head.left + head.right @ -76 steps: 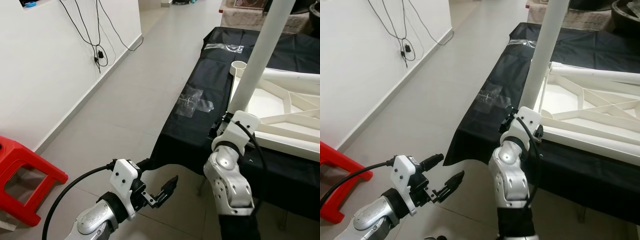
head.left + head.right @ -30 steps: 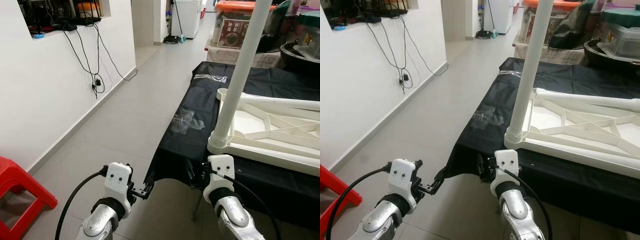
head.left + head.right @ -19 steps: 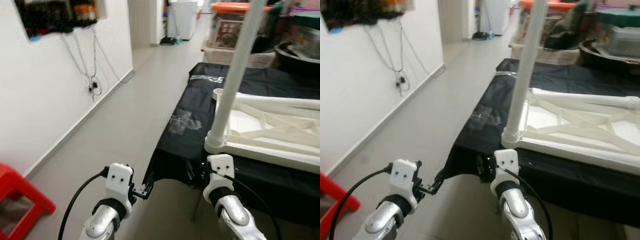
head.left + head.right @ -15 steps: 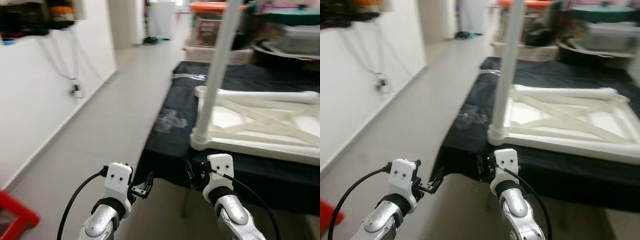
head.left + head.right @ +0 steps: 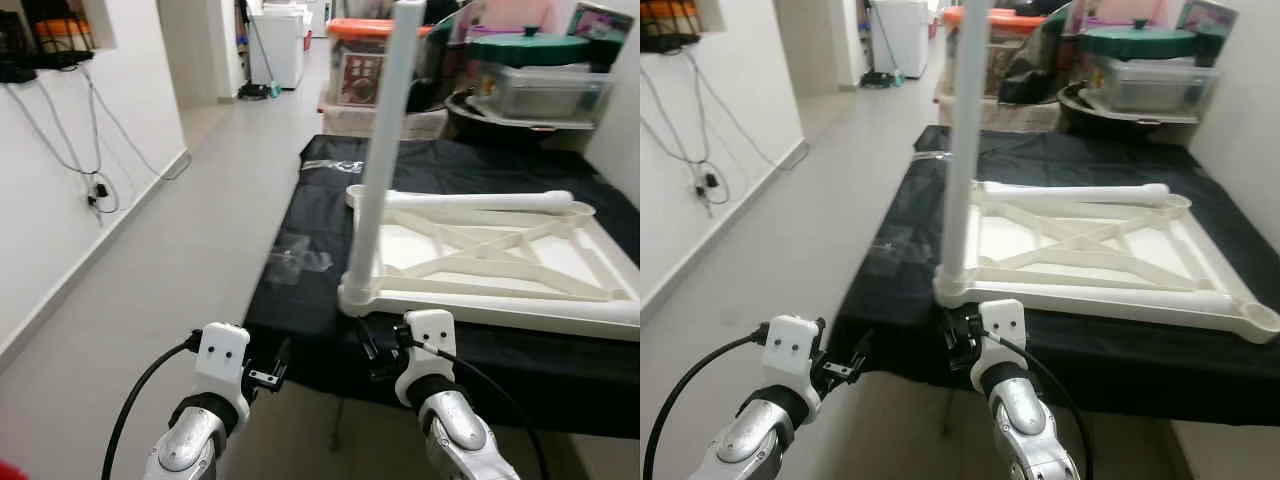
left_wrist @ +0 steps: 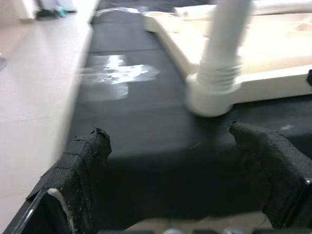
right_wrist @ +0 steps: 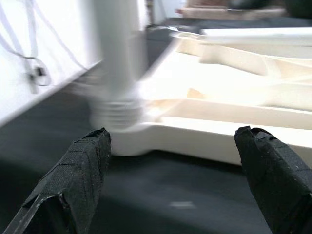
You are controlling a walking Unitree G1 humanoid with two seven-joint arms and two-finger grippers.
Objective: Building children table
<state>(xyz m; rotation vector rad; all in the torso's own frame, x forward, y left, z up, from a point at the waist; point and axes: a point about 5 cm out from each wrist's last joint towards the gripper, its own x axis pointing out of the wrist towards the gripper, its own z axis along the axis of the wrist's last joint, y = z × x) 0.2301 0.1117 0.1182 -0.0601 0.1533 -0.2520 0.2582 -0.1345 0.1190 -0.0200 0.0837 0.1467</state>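
A white children's table frame (image 5: 500, 290) lies upside down on a black-covered table (image 5: 310, 310). One white leg (image 5: 382, 150) stands upright in its near left corner socket (image 6: 214, 95). A second white leg (image 5: 480, 200) lies along the frame's far side. My left gripper (image 5: 272, 368) is open, low at the cloth's front edge, left of the socket. My right gripper (image 5: 372, 350) is open too, just below and in front of that corner. In the wrist views the left gripper (image 6: 168, 134) and right gripper (image 7: 171, 132) hold nothing.
Strips of clear tape are stuck on the cloth left of the frame. Storage boxes and lidded bins (image 5: 530, 85) crowd the back. A white wall with hanging cables (image 5: 90, 150) runs along the left, with open tiled floor (image 5: 170, 270) between it and the table.
My right gripper has come off the base of the upright leg and is now at the table's front edge. The left arm drew in low. The camera has swung to the right.
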